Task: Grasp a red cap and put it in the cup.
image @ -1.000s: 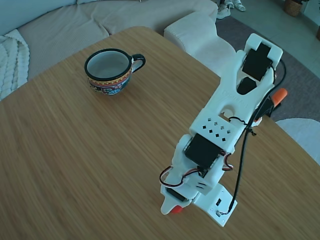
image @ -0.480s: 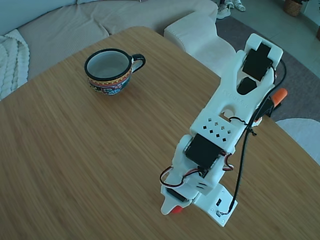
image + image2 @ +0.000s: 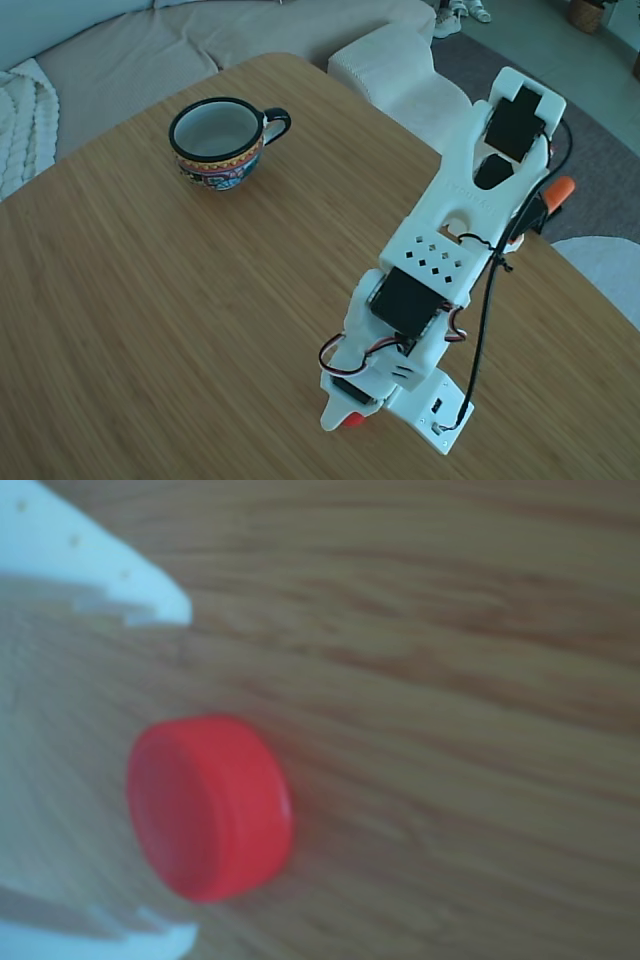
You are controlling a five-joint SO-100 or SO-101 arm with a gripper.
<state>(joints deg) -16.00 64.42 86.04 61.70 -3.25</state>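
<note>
The red cap [image 3: 210, 805] lies flat on the wooden table, between the two white fingers [image 3: 100, 570] of my gripper [image 3: 188, 775]. The lower finger sits at the cap's edge and the upper finger stands a little apart from it, so the gripper is open around the cap. In the fixed view the arm is bent down to the table's near edge. There the gripper [image 3: 345, 415] hides all but a red sliver of the cap [image 3: 351, 421]. The cup [image 3: 215, 165] stands upright far off at the table's upper left, with nothing visible inside it.
An orange clamp handle [image 3: 558, 190] holds the arm's base at the table's right edge. A black cable [image 3: 485, 320] runs down the arm. A beige sofa [image 3: 150, 50] lies behind the table. Bare wood [image 3: 180, 300] stretches between the gripper and the cup.
</note>
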